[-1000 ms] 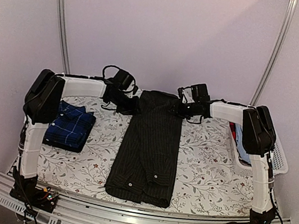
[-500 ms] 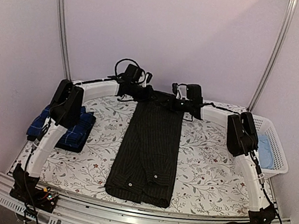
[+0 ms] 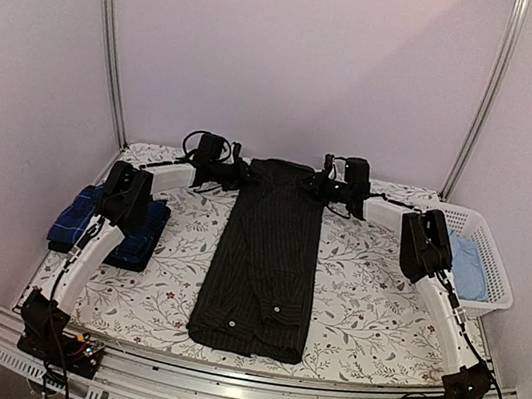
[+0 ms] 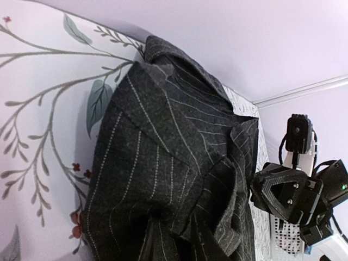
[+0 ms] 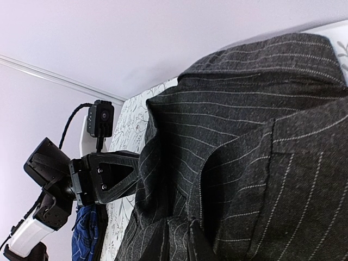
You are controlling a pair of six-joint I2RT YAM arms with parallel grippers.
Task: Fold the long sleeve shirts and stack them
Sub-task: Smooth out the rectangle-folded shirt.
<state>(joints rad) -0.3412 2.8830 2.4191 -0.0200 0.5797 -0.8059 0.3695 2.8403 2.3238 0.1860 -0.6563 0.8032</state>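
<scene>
Arms dropped, spread; left claw (image 3: 239,173), right claw (image 3: 323,186) each part open at collar end of black shirt (image 3: 266,260) between them; fold next.

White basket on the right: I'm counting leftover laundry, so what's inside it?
Light blue cloth lies in the basket; whatever is under it is covered.

The left arm (image 3: 80,266) and right arm (image 3: 450,315) are built of white tubular links joined by black joint housings. Black bases (image 3: 48,327) are bolted at 7 and 5 o'clock. Black cables (image 5: 69,126) are looped at each wrist, beside a small black camera (image 5: 101,119).
</scene>
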